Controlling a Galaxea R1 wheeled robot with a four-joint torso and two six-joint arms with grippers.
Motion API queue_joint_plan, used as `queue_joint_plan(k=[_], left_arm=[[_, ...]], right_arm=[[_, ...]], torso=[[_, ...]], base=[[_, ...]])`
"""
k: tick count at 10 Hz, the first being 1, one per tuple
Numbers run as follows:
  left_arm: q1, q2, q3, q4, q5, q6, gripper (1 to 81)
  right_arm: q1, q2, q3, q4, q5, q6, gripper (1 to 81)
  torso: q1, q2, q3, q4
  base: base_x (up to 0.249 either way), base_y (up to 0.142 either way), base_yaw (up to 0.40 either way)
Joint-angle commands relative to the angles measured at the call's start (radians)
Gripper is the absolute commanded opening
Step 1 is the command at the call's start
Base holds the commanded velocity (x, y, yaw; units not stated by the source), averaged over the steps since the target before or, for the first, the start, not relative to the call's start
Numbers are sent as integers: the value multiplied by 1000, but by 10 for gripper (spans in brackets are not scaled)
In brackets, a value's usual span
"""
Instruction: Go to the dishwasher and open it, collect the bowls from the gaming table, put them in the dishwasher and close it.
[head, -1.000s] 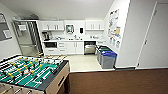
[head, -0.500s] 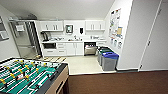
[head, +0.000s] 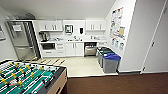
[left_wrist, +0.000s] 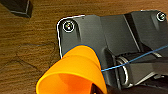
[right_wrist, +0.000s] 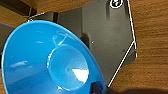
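kitchenette inventory, landmark = dishwasher (head: 90, 49).

- dishwasher: steel-front unit built in under the back counter (head: 75, 40), door closed, far across the pale floor (head: 80, 65) from the camera.
- white cabinets (head: 74, 49): base units just beside dishwasher on its fridge side; upper row on the wall above.
- fridge (head: 23, 41): tall steel, at the far end of the counter run from dishwasher.
- bins (head: 109, 60): grey w/ blue + green lids, near dishwasher on its other side, closer to camera, along the white wall w/ posters (head: 117, 27).
- foosball table (head: 27, 78): green field, rods, well apart from dishwasher, nearest the camera; brown carpet (head: 117, 83) beside it.
- orange bowl (left_wrist: 72, 72): left wrist view, large, close to the wrist over wood-grain floor; left gripper fingers hard to make out, cannot tell if clamped on it.
- blue bowl (right_wrist: 47, 60): right wrist view, large, inside facing camera, same wood floor behind; right gripper grip likewise cannot tell.
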Motion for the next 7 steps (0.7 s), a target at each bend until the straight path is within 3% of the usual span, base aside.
queue_joint_plan(k=[1, 7], left_arm=[[-44, -3, -2, 4, 56, 0, 10], [-44, -3, -2, 4, 56, 0, 10]], right_arm=[[28, -11, 1, -8, -50, -3, 10], [33, -11, 1, -8, -50, -3, 10]], torso=[[0, 0, 0, 0], [-1, 0, 0, 0]], base=[[235, -87, 0], [235, -83, 0]])
